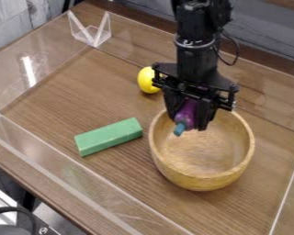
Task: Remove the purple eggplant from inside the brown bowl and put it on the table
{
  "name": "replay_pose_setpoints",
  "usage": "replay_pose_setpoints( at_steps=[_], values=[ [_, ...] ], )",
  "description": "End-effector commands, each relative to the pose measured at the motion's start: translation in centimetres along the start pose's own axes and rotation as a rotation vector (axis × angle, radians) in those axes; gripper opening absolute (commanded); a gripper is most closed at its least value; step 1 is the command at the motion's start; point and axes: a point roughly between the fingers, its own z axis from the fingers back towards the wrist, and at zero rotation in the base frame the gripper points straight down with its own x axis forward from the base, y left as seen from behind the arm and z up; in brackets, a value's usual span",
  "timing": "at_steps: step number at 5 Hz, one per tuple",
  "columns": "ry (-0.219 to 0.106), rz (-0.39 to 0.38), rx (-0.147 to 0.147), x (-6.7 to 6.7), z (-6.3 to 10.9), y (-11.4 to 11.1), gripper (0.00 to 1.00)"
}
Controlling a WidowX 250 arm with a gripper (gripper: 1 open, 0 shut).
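- Eggplant [184,117], purple, caught between the black fingers [193,115], which look clamped on it, over the far side of the brown bowl [202,179], right of centre in the frame!
- Its teal end pokes out below the fingers, towards the bottom of the frame and a touch left; the long axis looks steeply slanted, though the fingers hide much of the purple end.
- The step in hand, by my reading: get it out over the rim. Lift straight up first, grip firm, until that dangling teal tip is well above the wood; whether it touches the bowl now, I cannot tell.
- Then across to the left! Bare table [82,101] lies there, between the yellow lemon [147,80] and the green block [109,137]; steer wide of both.
- Lower gently, tip first, let the body lean down, and only then part the fingers, or it may roll.
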Motion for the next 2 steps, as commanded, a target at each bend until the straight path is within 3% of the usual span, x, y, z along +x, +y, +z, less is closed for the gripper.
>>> replay_pose_setpoints(
  at_steps=[1, 2],
  values=[
    [-0.031, 0.01, -0.006, 0.27, 0.92, 0.17, 0.0],
    [-0.029, 0.015, -0.007, 0.23, 0.93, 0.27, 0.0]
  ],
)
